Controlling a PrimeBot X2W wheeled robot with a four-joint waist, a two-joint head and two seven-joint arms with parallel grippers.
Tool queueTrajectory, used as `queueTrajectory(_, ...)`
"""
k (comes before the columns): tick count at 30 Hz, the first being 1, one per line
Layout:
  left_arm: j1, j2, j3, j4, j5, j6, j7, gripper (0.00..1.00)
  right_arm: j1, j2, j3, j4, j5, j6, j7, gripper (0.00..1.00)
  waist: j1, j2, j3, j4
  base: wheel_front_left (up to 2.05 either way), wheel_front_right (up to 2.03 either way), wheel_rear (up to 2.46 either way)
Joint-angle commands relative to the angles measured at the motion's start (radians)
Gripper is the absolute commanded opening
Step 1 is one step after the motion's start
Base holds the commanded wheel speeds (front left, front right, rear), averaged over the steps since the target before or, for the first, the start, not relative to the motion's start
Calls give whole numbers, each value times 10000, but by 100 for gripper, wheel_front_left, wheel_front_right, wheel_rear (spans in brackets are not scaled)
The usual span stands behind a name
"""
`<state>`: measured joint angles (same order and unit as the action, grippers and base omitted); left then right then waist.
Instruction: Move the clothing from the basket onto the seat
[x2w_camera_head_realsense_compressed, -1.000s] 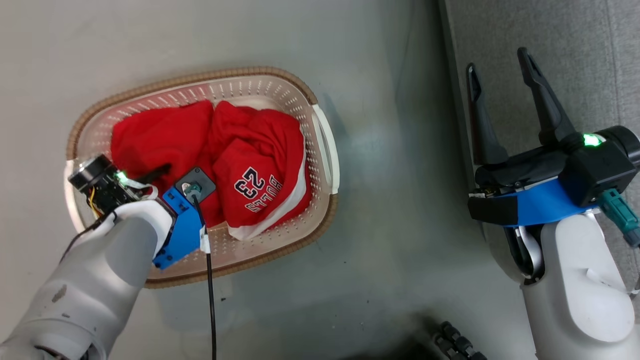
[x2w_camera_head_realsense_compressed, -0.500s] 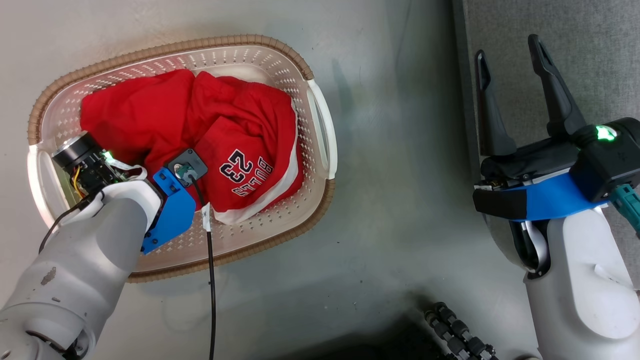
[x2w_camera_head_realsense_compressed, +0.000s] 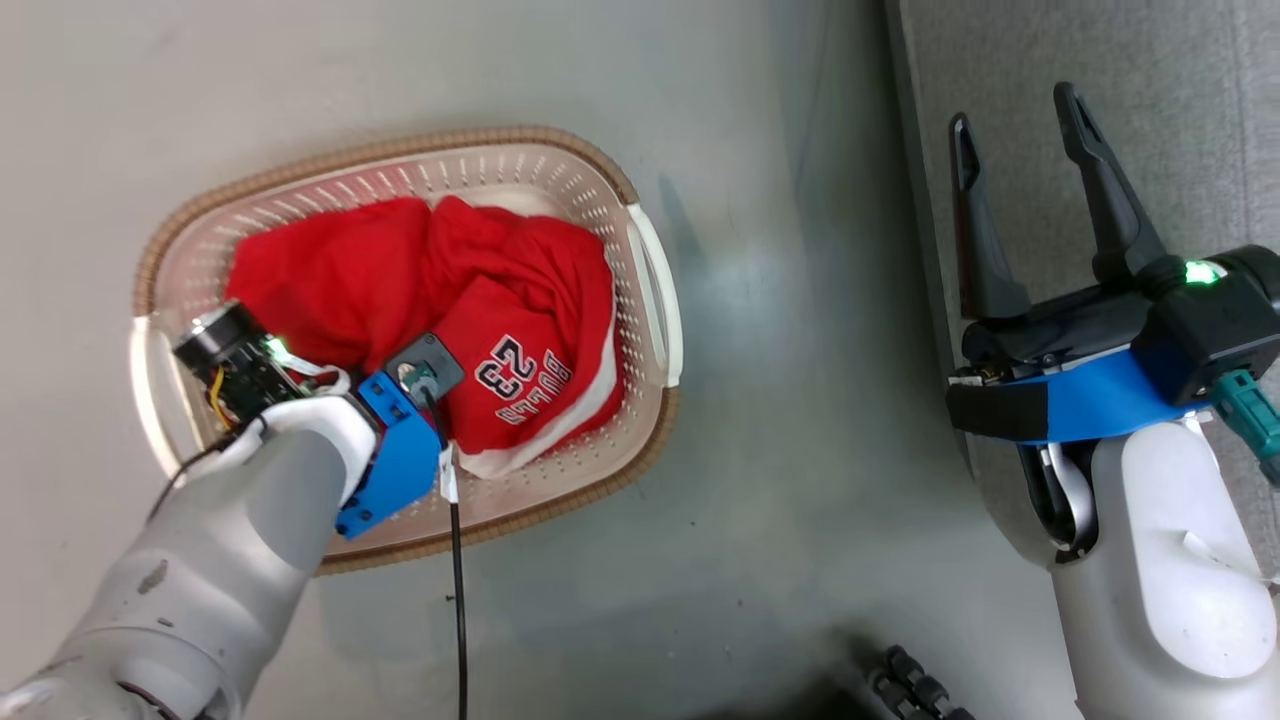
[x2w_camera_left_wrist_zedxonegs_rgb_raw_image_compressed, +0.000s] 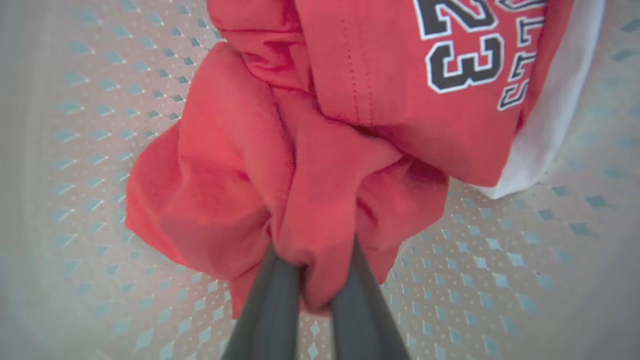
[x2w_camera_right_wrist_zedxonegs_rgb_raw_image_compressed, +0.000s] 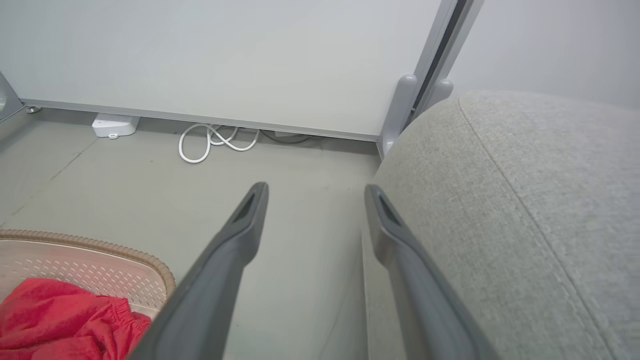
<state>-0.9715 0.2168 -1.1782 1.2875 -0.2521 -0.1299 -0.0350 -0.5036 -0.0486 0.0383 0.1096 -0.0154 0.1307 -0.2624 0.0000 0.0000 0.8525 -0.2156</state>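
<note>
While the grey seat (x2w_camera_head_realsense_compressed: 1150, 60) runs down the right side, the basket (x2w_camera_head_realsense_compressed: 600, 175) sits on the floor (x2w_camera_head_realsense_compressed: 780, 420) well apart to its left, and all the clothing (x2w_camera_head_realsense_compressed: 400, 270) lies inside it, the plain red piece beside the "23" jersey. Down in the basket, the left gripper (x2w_camera_left_wrist_zedxonegs_rgb_raw_image_compressed: 316, 260) has its jaws pinching a bunched fold of the plain red cloth. Over by the seat's edge hovers the right gripper (x2w_camera_head_realsense_compressed: 1014, 108), jaws spread wide, nothing between them.
</note>
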Motion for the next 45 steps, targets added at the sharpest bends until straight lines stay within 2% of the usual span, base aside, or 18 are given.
queueTrajectory(1, 97, -59, 12, 1, -115, -6, -167, 0, 148, -30, -21, 57, -39, 1, -39, 100, 0, 0, -370, 161, 0, 0, 0)
queueTrajectory(12, 844, -909, 222, -43, -814, 10, -1670, 0, 794, -62, -91, 486, -311, 1, -39, 100, 0, 0, -2346, 915, 0, 0, 0)
queueTrajectory(23, 1518, -1408, 726, -791, -1431, 251, -2312, 0, 1743, -222, -62, 871, -290, 1, -37, 100, 0, 0, -4457, 1542, 0, 0, 0)
queueTrajectory(37, 2241, -1099, 1842, -3537, -1451, 707, -2315, 0, 2876, -315, -92, 1158, -248, 1, -39, 100, 0, 0, -6622, 1930, 0, 0, 0)
queueTrajectory(45, 2391, -1176, 2525, -4470, -1686, 587, -2316, 0, 3511, -282, -193, 1221, -229, 1, -39, 100, 0, 0, -7593, 2105, 0, 0, 0)
